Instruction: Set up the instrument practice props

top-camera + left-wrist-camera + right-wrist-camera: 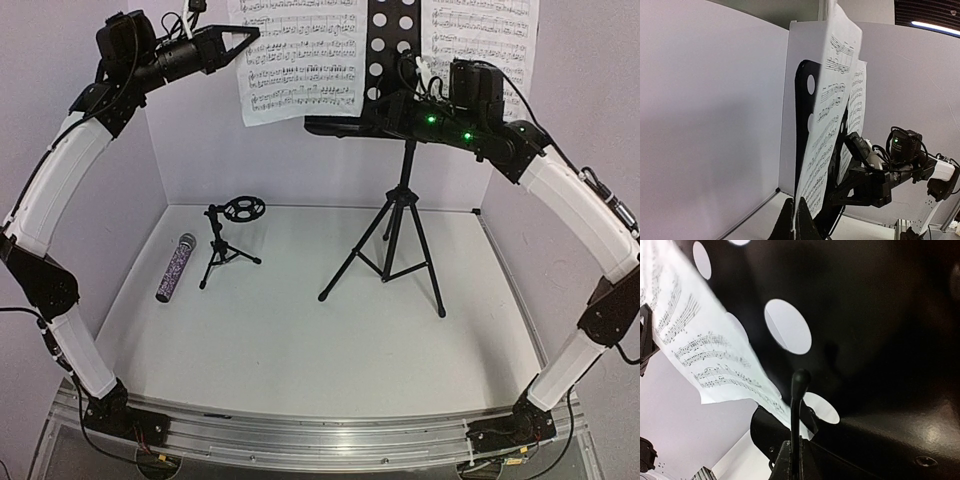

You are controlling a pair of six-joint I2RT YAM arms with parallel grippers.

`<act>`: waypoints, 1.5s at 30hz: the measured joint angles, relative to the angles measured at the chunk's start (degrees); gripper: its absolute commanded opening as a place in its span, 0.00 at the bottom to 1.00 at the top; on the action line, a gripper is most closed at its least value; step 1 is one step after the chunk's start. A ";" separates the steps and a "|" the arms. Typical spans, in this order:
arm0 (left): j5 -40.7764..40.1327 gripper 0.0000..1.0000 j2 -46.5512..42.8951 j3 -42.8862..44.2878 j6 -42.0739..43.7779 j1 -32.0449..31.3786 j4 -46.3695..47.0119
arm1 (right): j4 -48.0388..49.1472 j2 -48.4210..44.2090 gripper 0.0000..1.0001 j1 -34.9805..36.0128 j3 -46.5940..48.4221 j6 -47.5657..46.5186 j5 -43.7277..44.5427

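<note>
The tall black tripod music stand (pixel 398 215) stands at the back right, its perforated tray (pixel 392 40) up high. One white sheet-music page (pixel 300 55) hangs over the tray's left side and a second page (pixel 480 40) leans on the right. My left gripper (pixel 250 35) is shut on the left page's edge; in the left wrist view this gripper (pixel 794 220) pinches the page (pixel 832 100) edge-on. My right gripper (pixel 796 447) is shut on a thin black round-tipped rod (pixel 799 390) at the tray's (pixel 865 315) lower lip. The small mic stand (pixel 228 245) and purple microphone (pixel 175 267) are on the table.
White walls close off the back and both sides of the table (pixel 300 340). The stand's tripod legs (pixel 345 275) spread across the centre right. The right arm (pixel 890 170) reaches in close in front of the tray in the left wrist view.
</note>
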 measured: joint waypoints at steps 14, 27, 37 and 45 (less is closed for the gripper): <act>-1.26 0.00 2.01 1.26 -5.48 0.00 0.46 | 14.64 -3.69 0.00 -0.32 -9.25 -6.55 -6.30; -0.66 0.00 7.15 3.01 -2.11 -3.36 4.51 | 17.33 -3.67 0.00 -0.32 -9.41 -9.62 -9.90; 0.67 0.00 8.70 3.96 3.35 -7.82 9.21 | 17.39 -3.67 0.00 -0.32 -9.41 -10.22 -9.66; 2.01 0.00 11.39 6.34 8.81 -8.86 9.05 | 17.33 -3.67 0.00 -0.32 -9.41 -10.68 -9.49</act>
